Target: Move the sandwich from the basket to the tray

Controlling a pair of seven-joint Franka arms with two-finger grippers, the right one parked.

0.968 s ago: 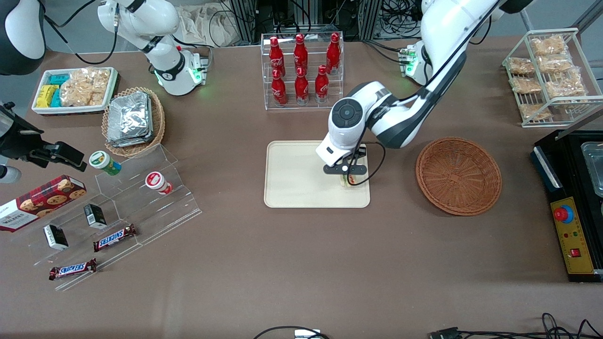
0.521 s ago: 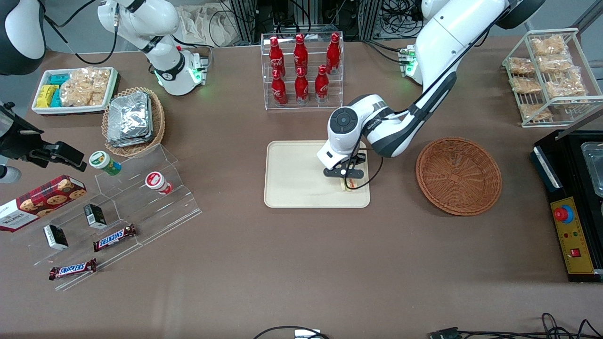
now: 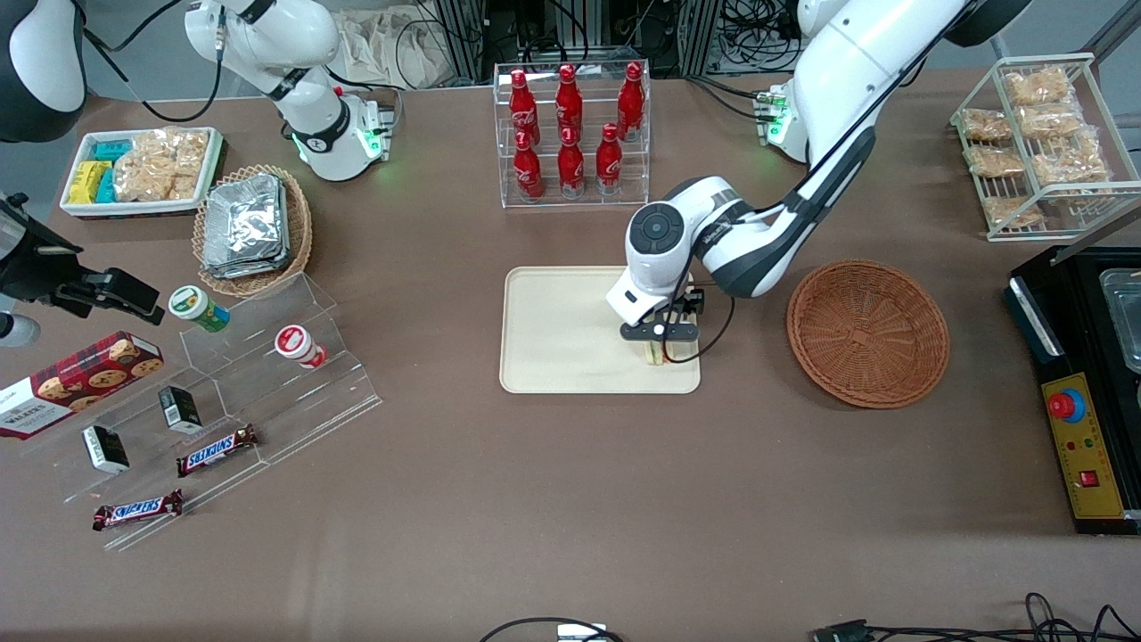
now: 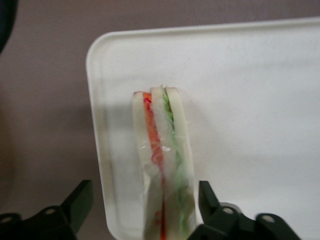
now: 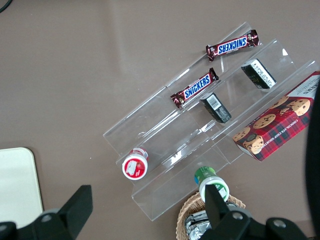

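Tray [image 3: 553, 330]: one, cream, mid-table, just nearer the front camera than a clear rack [image 3: 570, 134] of six red bottles.
Sandwich [image 4: 162, 165]: one, standing on edge at the tray's corner nearest the basket; long axis runs along the tray's short rim.
Gripper [image 4: 145, 212]: directly above the sandwich, jaws spread wide, clear of it on both sides.
Basket [image 3: 867, 333]: one, beside the tray toward the working arm's end.

Smooth matt plastic tray [image 3: 553, 330], woven wicker basket [image 3: 867, 333]
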